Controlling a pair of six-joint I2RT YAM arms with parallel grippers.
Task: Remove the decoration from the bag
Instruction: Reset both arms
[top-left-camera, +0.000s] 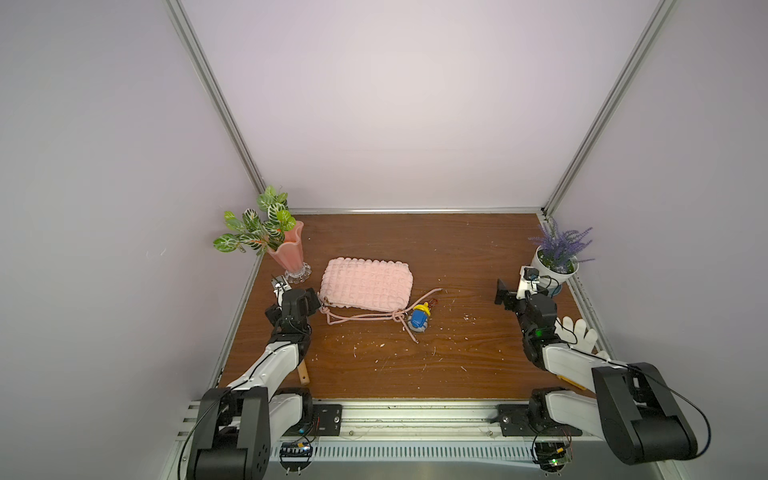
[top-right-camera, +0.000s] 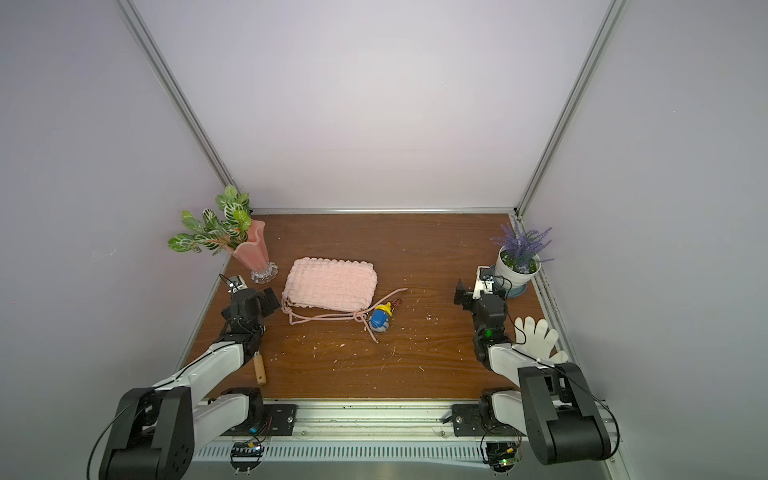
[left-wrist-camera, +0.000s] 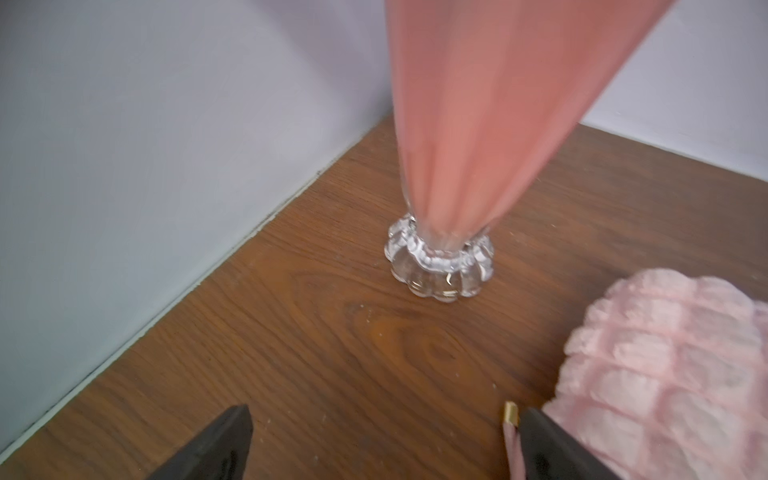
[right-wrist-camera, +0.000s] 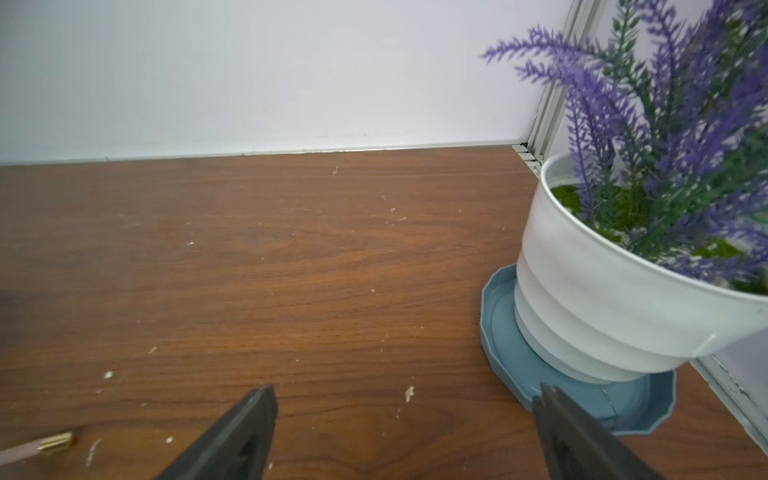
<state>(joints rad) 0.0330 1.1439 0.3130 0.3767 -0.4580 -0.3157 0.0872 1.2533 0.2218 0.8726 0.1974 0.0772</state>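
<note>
Left tool (top-left-camera: 298, 294) stands released in both top views, jaws apart and empty, just off the 8 o'clock corner of the bag (top-left-camera: 368, 286). Right tool (top-left-camera: 513, 293) is likewise released and empty, well apart at the 3 o'clock edge of the counter (top-left-camera: 415, 374), near the lavender pot (top-left-camera: 555, 266). The decoration (top-left-camera: 419, 319) lies on the counter at the bag's 5 o'clock corner, touching the knotted strap (top-left-camera: 357, 318). Its red clasp (top-left-camera: 433, 302) shows just beyond, at 1 o'clock. Whether the clasp is hooked to the strap cannot be told.

Left wrist view: fingers (left-wrist-camera: 220, 449) spread, bare counter between them. The bag (left-wrist-camera: 665, 374) is beside one finger and the vase (left-wrist-camera: 440, 266) is ahead.

Right wrist view: fingers (right-wrist-camera: 241, 436) spread over bare counter. Of the bag, only a gold-tipped strap end (right-wrist-camera: 56, 442) is in sight.

Judgement: no grasp is in hand. If the clasp is hooked, the next move calls for one tool to pin the strap by its knot. The other should pinch the small decoration and draw it clear toward 4 o'clock without dragging the soft bag.
</note>
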